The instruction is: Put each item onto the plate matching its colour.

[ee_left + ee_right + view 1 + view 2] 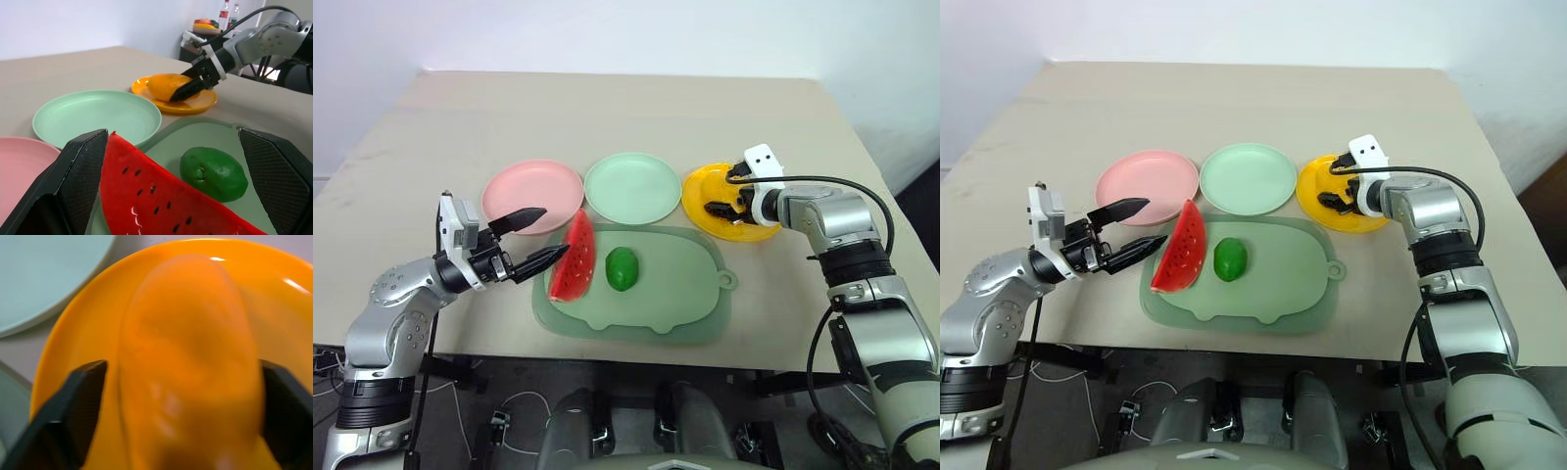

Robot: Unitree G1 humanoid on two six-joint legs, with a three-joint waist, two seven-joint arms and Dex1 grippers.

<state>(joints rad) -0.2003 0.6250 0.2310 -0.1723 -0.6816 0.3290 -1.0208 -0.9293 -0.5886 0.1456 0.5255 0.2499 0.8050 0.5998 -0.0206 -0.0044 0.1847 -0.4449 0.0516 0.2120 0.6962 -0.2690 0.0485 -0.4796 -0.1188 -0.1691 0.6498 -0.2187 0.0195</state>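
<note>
Head view: the left pincer (536,238) hangs released beside the watermelon wedge (574,258), which lies on the mat (690,294) with the green fruit (622,268).

Left wrist view: the right pincer (188,84) straddles the yellow fruit (166,86) over the yellow plate (208,100); grasp unclear.

The two head views look forward and down from above onto the beige surface (636,108), taking in all three plates and the pale green mat (675,294); they share nearly the same scene. The left wrist view sits low and close beside the watermelon wedge (161,196), facing across to the yellow plate (195,104). The right wrist view looks steeply down, very near that same plate.
</note>
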